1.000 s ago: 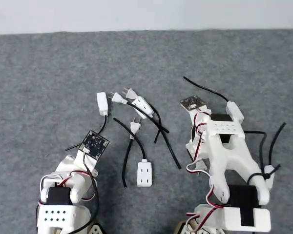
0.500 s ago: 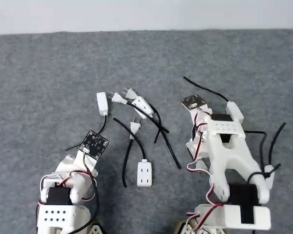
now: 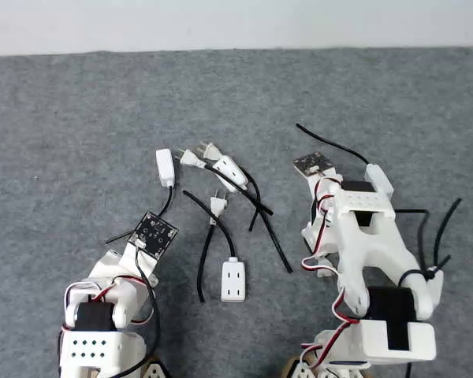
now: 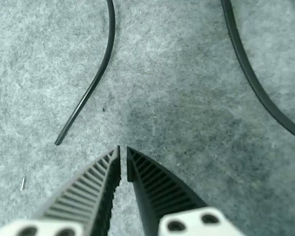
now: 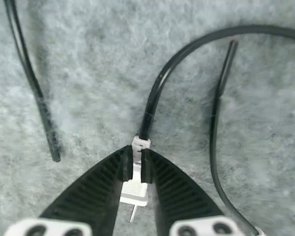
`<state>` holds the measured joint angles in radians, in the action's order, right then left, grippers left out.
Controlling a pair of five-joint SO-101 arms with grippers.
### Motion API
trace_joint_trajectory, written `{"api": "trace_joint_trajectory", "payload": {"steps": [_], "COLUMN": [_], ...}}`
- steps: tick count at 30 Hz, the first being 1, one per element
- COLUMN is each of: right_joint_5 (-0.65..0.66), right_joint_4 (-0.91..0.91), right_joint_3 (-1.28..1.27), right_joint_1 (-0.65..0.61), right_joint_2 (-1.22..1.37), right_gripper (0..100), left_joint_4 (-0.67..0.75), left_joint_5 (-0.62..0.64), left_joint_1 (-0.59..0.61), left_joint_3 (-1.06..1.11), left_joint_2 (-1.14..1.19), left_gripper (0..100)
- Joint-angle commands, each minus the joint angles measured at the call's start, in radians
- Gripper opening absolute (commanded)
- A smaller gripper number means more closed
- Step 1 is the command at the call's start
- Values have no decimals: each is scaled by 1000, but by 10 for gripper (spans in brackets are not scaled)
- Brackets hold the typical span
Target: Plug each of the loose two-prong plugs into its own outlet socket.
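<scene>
Pinched white plug (image 5: 135, 186) in my right gripper (image 5: 136, 156), cord (image 5: 157, 93) trailing over grey mat (image 3: 79, 118). Mid-table, loose plug (image 3: 218, 205) lay apart from outlet socket (image 3: 233, 281). My left gripper (image 4: 123, 153) nearly closed, empty. Judged nothing plugged in yet.

The white 3D-printed left arm (image 3: 102, 311) is sitting folded low at the lower left of the overhead view. Its black ribbed left gripper (image 4: 123, 150) is pointing downward with both jaws drawn together, leaving only a sliver of a gap between the tips. The matching white right arm (image 3: 370, 252) is stretching farther forward. Its black ribbed right gripper (image 5: 136, 153) is pinching a small white two-prong plug (image 5: 133, 191), jaws pressing on the plug's body and prongs pointing back toward the wrist.
</scene>
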<state>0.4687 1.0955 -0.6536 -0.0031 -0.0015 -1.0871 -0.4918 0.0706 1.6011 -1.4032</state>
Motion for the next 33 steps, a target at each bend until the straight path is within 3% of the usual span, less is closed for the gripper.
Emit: {"api": "trace_joint_trajectory", "payload": {"steps": [1, 33], "right_joint_5": [21, 92], "right_joint_4": [30, 44], "right_joint_3": [2, -26], "right_joint_1": [-42, 28], "right_joint_2": [15, 18], "right_gripper": [79, 70], "left_joint_4": [28, 23], "left_joint_5": [-9, -9], "left_joint_1": [6, 8], "left_joint_3": [-39, -39], "left_joint_2": [3, 2], "left_gripper": [13, 13]}}
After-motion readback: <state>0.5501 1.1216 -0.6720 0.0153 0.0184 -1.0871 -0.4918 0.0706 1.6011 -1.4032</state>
